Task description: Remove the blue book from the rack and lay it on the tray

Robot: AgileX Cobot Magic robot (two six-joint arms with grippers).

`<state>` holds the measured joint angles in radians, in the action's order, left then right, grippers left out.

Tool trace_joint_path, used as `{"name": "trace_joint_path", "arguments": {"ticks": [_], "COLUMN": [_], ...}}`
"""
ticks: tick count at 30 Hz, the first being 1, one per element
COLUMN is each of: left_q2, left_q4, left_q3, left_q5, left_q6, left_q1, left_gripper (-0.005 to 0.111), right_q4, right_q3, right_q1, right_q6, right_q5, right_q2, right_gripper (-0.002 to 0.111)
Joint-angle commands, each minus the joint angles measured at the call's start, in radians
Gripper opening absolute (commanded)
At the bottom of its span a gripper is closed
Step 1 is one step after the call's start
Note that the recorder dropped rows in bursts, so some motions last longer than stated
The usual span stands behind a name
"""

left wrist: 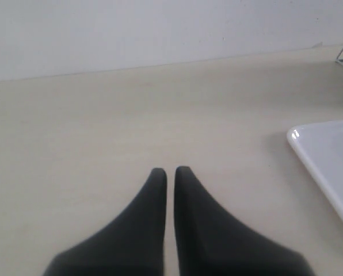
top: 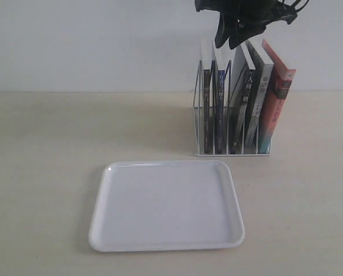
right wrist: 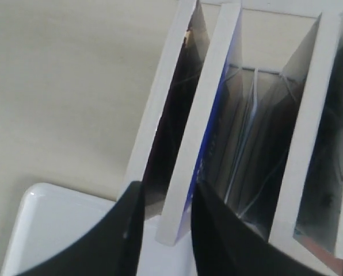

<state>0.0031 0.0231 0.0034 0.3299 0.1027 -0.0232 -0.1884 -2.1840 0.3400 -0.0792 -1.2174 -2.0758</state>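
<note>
The white wire rack (top: pixel 198 123) stands at the back right of the table with several upright books. The blue book (top: pixel 221 92) sits in the second slot from the left, its narrow blue spine facing the camera. My right gripper (top: pixel 228 35) hangs just above it, partly shut. In the right wrist view its fingers (right wrist: pixel 125 230) straddle the top corner of the blue book (right wrist: pixel 209 103), white page edge up, with a gap on one side. The white tray (top: pixel 166 204) lies in front of the rack, with nothing on it. My left gripper (left wrist: pixel 170 171) is shut and holds nothing, low over bare table.
A red-and-teal-spined book (top: pixel 275 103) leans at the rack's right end, with black-spined books (top: pixel 251 98) beside it and another book (top: pixel 206 86) at the far left. The tray's corner (left wrist: pixel 332 155) lies well to the right of the left gripper. A pale wall runs behind the table.
</note>
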Motion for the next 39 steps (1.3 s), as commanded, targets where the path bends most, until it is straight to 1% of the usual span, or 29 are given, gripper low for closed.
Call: {"name": "trace_joint_path", "arguments": {"ticks": [1,18,32,34,35,37,39], "left_q2": [-0.003,-0.003,-0.003,-0.003,-0.003,-0.003,-0.003], "left_q4": [0.002,0.002,0.002,0.002,0.002,0.002,0.002], "left_q3": [-0.003,-0.003,-0.003,-0.003,-0.003,-0.003,-0.003], "left_q5": [-0.016,-0.016,-0.016,-0.016,-0.016,-0.016,-0.016], "left_q6": [0.002,0.002,0.002,0.002,0.002,0.002,0.002], "left_q1": [0.002,0.002,0.002,0.002,0.002,0.002,0.002], "left_gripper": [0.005,0.005,0.005,0.005,0.005,0.005,0.005], "right_q4": [0.005,0.012,0.019,0.023,0.025,0.025,0.025], "right_q3": [-0.002,-0.002,-0.002,-0.002,-0.002,-0.002,-0.002], "right_q1": [0.000,0.000,0.000,0.000,0.000,0.000,0.000], "right_q6": [-0.001,-0.001,-0.050,-0.055,-0.055,-0.055,-0.058], "right_q5": [0.013,0.025,0.011,0.011,0.011,0.007,0.003], "right_q2": [-0.028,-0.070,-0.138,-0.138,-0.138,-0.138,-0.138], "right_gripper": [0.027,0.027,0.027,0.023,0.018,0.002,0.000]}}
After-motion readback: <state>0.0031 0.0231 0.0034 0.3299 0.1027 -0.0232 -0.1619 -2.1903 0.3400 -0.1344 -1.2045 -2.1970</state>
